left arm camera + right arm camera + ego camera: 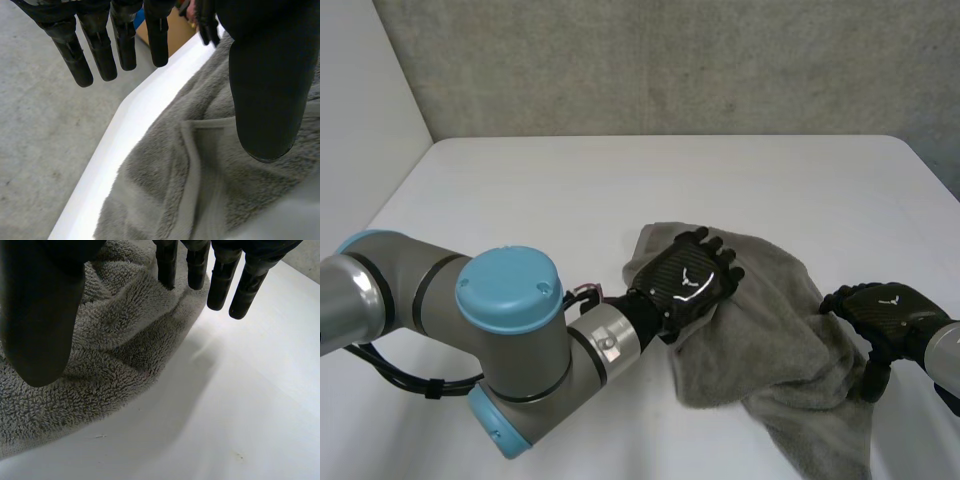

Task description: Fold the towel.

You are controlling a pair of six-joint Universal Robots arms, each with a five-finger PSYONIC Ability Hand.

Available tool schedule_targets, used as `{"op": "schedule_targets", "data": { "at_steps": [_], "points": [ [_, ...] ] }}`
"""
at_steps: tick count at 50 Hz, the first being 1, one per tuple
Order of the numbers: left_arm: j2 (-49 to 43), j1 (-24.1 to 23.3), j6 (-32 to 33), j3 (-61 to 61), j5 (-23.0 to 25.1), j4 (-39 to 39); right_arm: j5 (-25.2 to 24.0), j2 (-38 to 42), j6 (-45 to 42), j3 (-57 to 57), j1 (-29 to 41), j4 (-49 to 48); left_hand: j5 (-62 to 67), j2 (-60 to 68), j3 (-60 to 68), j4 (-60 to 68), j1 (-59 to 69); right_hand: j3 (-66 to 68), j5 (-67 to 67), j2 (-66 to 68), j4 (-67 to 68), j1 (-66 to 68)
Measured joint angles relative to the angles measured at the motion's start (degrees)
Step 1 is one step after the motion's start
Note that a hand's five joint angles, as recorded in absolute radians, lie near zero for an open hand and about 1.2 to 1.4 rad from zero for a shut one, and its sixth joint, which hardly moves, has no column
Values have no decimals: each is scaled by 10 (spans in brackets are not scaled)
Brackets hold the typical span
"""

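Left hand [688, 282] over towel [770, 340], fingers [102, 55] straight.

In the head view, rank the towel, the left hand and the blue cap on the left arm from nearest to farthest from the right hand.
1. Towel: its right edge lies at the right hand.
2. Left hand: on the towel's far-left part, across the towel from the right hand.
3. Blue cap: farthest, past the left hand, off the towel.
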Motion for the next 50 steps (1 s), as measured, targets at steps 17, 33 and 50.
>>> {"op": "schedule_targets", "data": {
  "at_steps": [17, 33, 50],
  "points": [
    [-62, 10, 6, 9, 51, 5, 1, 1, -1, 4, -2, -8, 80, 77, 78, 77, 74, 0, 0, 0, 0, 0],
    [-84, 11, 68, 17, 53, 7, 3, 4, -1, 3, -5, -10, 352, 355, 356, 351, 349, 0, 0, 0, 0, 0],
    [-6, 85, 51, -6, -11, 1, 19, 2, 1, -11, 1, 8, 477, 487, 487, 486, 462, 0, 0, 0, 0, 0]
  ]
}}
